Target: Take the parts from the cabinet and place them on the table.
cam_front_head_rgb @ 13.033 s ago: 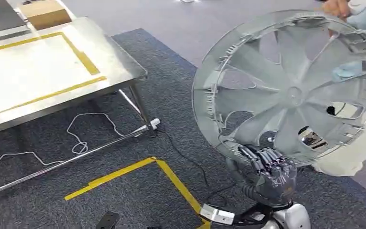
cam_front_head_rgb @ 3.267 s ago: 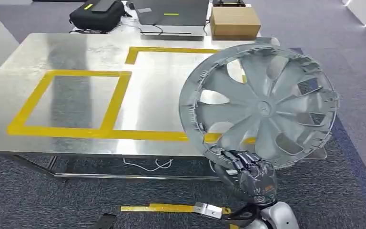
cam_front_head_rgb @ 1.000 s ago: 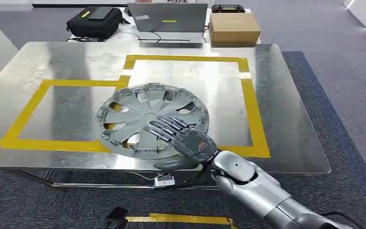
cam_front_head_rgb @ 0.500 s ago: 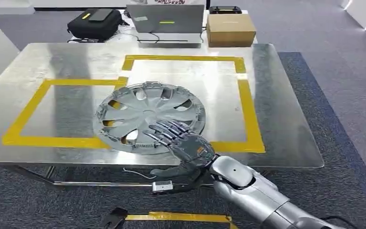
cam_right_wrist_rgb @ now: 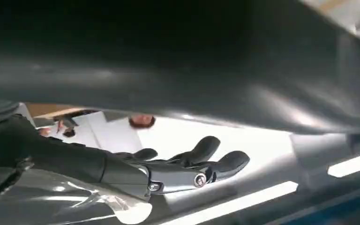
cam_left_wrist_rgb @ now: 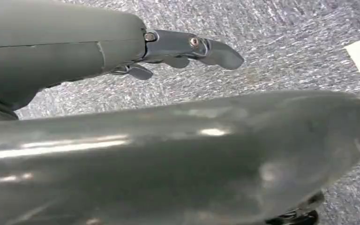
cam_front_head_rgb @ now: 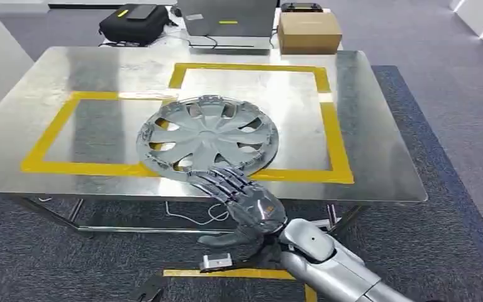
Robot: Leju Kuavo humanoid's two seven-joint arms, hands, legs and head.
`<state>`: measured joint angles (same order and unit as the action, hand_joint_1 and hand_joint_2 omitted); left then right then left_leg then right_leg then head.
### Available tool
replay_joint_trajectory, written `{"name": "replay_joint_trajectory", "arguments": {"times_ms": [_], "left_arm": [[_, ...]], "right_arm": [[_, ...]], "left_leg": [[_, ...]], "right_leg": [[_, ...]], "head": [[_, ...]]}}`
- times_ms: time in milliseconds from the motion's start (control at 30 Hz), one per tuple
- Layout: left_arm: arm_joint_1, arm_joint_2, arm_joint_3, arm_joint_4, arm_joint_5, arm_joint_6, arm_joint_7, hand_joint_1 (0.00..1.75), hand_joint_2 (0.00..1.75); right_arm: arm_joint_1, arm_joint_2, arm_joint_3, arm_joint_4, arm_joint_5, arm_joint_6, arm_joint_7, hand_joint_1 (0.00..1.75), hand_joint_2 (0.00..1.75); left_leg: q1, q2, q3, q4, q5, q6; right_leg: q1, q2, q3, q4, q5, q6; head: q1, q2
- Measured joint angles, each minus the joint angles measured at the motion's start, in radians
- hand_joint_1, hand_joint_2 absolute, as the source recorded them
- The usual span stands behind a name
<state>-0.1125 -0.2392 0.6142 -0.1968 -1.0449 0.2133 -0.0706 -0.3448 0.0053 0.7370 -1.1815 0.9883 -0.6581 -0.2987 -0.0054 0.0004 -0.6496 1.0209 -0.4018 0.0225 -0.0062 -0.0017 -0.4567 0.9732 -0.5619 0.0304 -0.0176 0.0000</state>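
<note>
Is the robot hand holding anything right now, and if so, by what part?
Nothing is held. The right robot hand is open, fingers spread, at the table's near edge. The hubcap lies flat on the table, apart from it. The left robot hand holds nothing.

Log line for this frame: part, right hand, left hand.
hubcap flat on table, across yellow tape | right hand open, off hubcap, at table's near edge | left hand empty, over carpet
</note>
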Motion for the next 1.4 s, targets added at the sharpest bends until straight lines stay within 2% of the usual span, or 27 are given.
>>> {"name": "replay_joint_trajectory", "arguments": {"times_ms": [100,167,233,267,300,367,433,467,500,567,600,633,733,767,800,833,900,933,1000,1067,1133,1167,1233,1267,1300,1367,1400], "left_arm": [[0.010,0.001,0.009,0.000,0.016,0.016,-0.006,0.00,0.00],[0.018,0.001,0.023,0.000,0.030,0.023,-0.015,0.00,0.00],[0.025,0.003,0.035,0.000,0.042,0.033,-0.022,0.00,0.00],[0.027,0.003,0.045,0.000,0.051,0.037,-0.026,0.00,0.00],[0.029,0.003,0.054,0.000,0.055,0.041,-0.027,0.00,0.00],[0.031,0.004,0.071,0.000,0.066,0.048,-0.028,0.00,0.00],[0.032,0.005,0.088,0.000,0.074,0.050,-0.027,0.00,0.00],[0.032,0.004,0.095,0.000,0.081,0.054,-0.026,0.00,0.00],[0.032,0.003,0.104,0.000,0.085,0.059,-0.025,0.00,0.00],[0.031,0.000,0.122,0.000,0.100,0.068,-0.024,0.00,0.00],[0.035,-0.002,0.133,0.000,0.108,0.069,-0.024,0.00,0.00],[0.035,-0.004,0.143,0.000,0.114,0.071,-0.026,0.00,0.00],[0.033,-0.006,0.161,0.000,0.112,0.072,-0.026,0.00,0.00],[0.032,-0.007,0.165,0.000,0.107,0.074,-0.026,0.00,0.00],[0.032,-0.008,0.170,0.000,0.101,0.076,-0.026,0.00,0.00],[0.032,-0.008,0.173,0.000,0.098,0.077,-0.024,0.00,0.00],[0.032,-0.008,0.177,0.000,0.093,0.078,-0.022,0.00,0.00],[0.032,-0.008,0.179,0.000,0.092,0.078,-0.018,0.00,0.00],[0.029,-0.011,0.184,0.000,0.089,0.079,-0.014,0.00,0.00],[0.025,-0.011,0.186,0.000,0.084,0.079,-0.013,0.00,0.00],[0.029,-0.011,0.188,0.000,0.078,0.079,-0.004,0.00,0.00],[0.031,-0.011,0.190,0.000,0.076,0.079,0.000,0.00,0.00],[0.034,-0.010,0.191,0.000,0.060,0.075,0.008,0.00,0.00],[0.032,-0.010,0.191,0.000,0.055,0.070,0.010,0.00,0.00],[0.031,-0.009,0.191,0.000,0.045,0.064,0.013,0.00,0.00],[0.030,-0.010,0.191,0.000,0.030,0.061,0.020,0.00,0.00],[0.030,-0.010,0.191,0.000,0.025,0.061,0.022,0.00,0.00]], "right_arm": [[0.103,-0.015,-0.048,-0.085,-0.077,-0.022,-0.041,0.00,0.00],[0.190,-0.018,-0.092,-0.151,-0.165,-0.030,-0.104,0.00,0.00],[0.281,-0.018,-0.145,-0.219,-0.302,-0.021,-0.180,0.00,0.00],[0.328,-0.018,-0.182,-0.258,-0.402,0.009,-0.220,0.00,0.00],[0.371,-0.018,-0.218,-0.288,-0.488,0.057,-0.250,0.00,0.00],[0.448,-0.010,-0.310,-0.337,-0.685,0.222,-0.313,0.00,0.00],[0.511,0.024,-0.427,-0.365,-0.872,0.417,-0.340,0.00,0.00],[0.533,0.050,-0.494,-0.368,-0.926,0.495,-0.340,0.00,0.00],[0.546,0.079,-0.571,-0.364,-0.924,0.545,-0.339,0.00,0.00],[0.553,0.127,-0.703,-0.337,-0.841,0.550,-0.330,0.00,0.00],[0.553,0.149,-0.772,-0.306,-0.775,0.527,-0.312,0.00,0.00],[0.544,0.164,-0.828,-0.263,-0.726,0.505,-0.291,0.00,0.00],[0.485,0.182,-0.996,-0.046,-0.666,0.460,-0.245,0.00,0.00],[0.451,0.182,-1.053,0.065,-0.650,0.420,-0.238,0.00,0.00],[0.419,0.177,-1.108,0.165,-0.632,0.371,-0.226,0.00,0.00],[0.390,0.172,-1.151,0.286,-0.608,0.317,-0.217,0.00,0.00],[0.359,0.159,-1.215,0.453,-0.556,0.236,-0.155,0.00,0.00],[0.342,0.153,-1.237,0.537,-0.534,0.203,-0.105,0.00,0.00],[0.320,0.149,-1.268,0.646,-0.523,0.197,-0.029,0.00,0.00],[0.309,0.149,-1.291,0.725,-0.523,0.197,0.004,0.00,0.00],[0.310,0.156,-1.315,0.796,-0.529,0.206,0.071,0.00,0.00],[0.308,0.158,-1.323,0.817,-0.533,0.213,0.102,0.00,0.00],[0.303,0.159,-1.345,0.853,-0.540,0.230,0.210,0.00,0.00],[0.299,0.159,-1.352,0.869,-0.537,0.240,0.267,0.00,0.00],[0.296,0.163,-1.358,0.888,-0.520,0.260,0.341,0.00,0.00],[0.293,0.170,-1.358,0.908,-0.481,0.305,0.452,0.00,0.00],[0.293,0.177,-1.357,0.916,-0.463,0.329,0.477,0.00,0.00]], "left_leg": [[0.002,-0.002,-0.003,-0.007,0.021,-0.018],[0.008,-0.002,-0.020,0.048,-0.083,-0.029],[0.013,-0.002,-0.044,0.186,-0.201,-0.039],[0.014,-0.002,-0.050,0.256,-0.229,-0.043],[0.015,-0.002,-0.042,0.291,-0.224,-0.046],[0.018,-0.002,0.017,0.247,-0.156,-0.046],[0.018,-0.004,0.132,0.093,-0.119,-0.040],[0.014,-0.005,0.192,0.008,-0.141,-0.034],[0.014,-0.005,0.209,-0.033,-0.157,-0.024],[0.010,-0.006,0.194,-0.031,-0.156,-0.017],[0.011,-0.005,0.184,-0.037,-0.143,-0.006],[0.015,0.001,0.174,-0.040,-0.130,0.005],[0.011,0.003,0.130,-0.039,-0.095,0.022],[0.009,0.004,0.113,-0.038,-0.082,0.023],[0.006,0.004,0.096,-0.037,-0.069,0.024],[0.004,0.004,0.081,-0.036,-0.057,0.023],[-0.001,0.003,0.050,-0.031,-0.037,0.022],[-0.002,0.003,0.037,-0.029,-0.027,0.018],[-0.010,0.006,0.029,-0.021,-0.010,0.008],[-0.009,0.009,0.019,-0.020,0.013,0.003],[-0.008,0.005,0.012,-0.016,0.016,-0.007],[-0.006,0.003,0.005,0.002,-0.029,-0.015],[-0.001,0.003,-0.020,0.135,-0.170,-0.027],[0.000,0.003,-0.031,0.209,-0.215,-0.029],[0.000,0.003,-0.035,0.272,-0.230,-0.030],[0.000,0.003,0.002,0.278,-0.170,-0.027],[0.000,0.003,0.045,0.226,-0.130,-0.022]], "right_leg": [[0.000,-0.002,-0.023,-0.007,0.018,-0.014],[-0.004,-0.008,-0.035,-0.007,0.037,-0.033],[-0.003,-0.013,-0.055,-0.006,0.057,-0.035],[-0.003,-0.015,-0.069,-0.004,0.066,-0.034],[-0.003,-0.018,-0.083,-0.003,0.075,-0.034],[-0.003,-0.019,-0.113,0.006,0.090,-0.030],[-0.004,-0.018,-0.135,0.019,0.102,-0.023],[0.002,-0.016,-0.143,0.026,0.107,-0.017],[0.002,-0.016,-0.149,0.029,0.115,-0.012],[-0.001,-0.017,-0.158,0.027,0.134,0.002],[0.000,-0.016,-0.161,0.024,0.144,0.011],[-0.004,-0.010,-0.166,0.030,0.125,0.016],[-0.005,-0.003,-0.223,0.192,-0.054,0.025],[-0.005,-0.002,-0.238,0.268,-0.086,0.027],[-0.005,-0.002,-0.242,0.317,-0.081,0.027],[-0.005,-0.002,-0.230,0.333,-0.046,0.025],[-0.004,-0.002,-0.160,0.273,0.039,0.016],[-0.003,-0.002,-0.088,0.181,0.052,0.007],[0.003,-0.002,0.057,-0.029,-0.005,0.000],[0.004,0.001,0.042,-0.035,-0.011,-0.004],[-0.001,-0.006,0.027,-0.034,0.003,-0.018],[0.000,-0.009,0.016,-0.032,0.012,-0.027],[0.002,-0.011,-0.011,-0.031,0.035,-0.040],[0.004,-0.011,-0.024,-0.029,0.047,-0.040],[0.006,-0.012,-0.031,-0.023,0.057,-0.040],[0.009,-0.014,-0.072,-0.007,0.075,-0.040],[0.010,-0.013,-0.091,0.003,0.082,-0.040]], "head": [[0.004,0.000],[-0.001,0.000],[-0.003,0.000],[-0.005,0.000],[-0.003,0.000],[-0.004,0.000],[-0.004,0.000],[-0.005,0.000],[-0.001,0.000],[-0.003,0.000],[-0.002,0.000],[-0.005,0.000],[0.004,0.000],[0.004,0.000],[0.004,0.000],[0.005,0.000],[0.005,0.000],[0.005,0.000],[0.006,0.000],[0.006,0.000],[0.008,0.000],[0.005,0.000],[-0.001,0.000],[0.000,0.000],[0.001,0.000],[0.000,0.000],[0.000,0.000]]}}
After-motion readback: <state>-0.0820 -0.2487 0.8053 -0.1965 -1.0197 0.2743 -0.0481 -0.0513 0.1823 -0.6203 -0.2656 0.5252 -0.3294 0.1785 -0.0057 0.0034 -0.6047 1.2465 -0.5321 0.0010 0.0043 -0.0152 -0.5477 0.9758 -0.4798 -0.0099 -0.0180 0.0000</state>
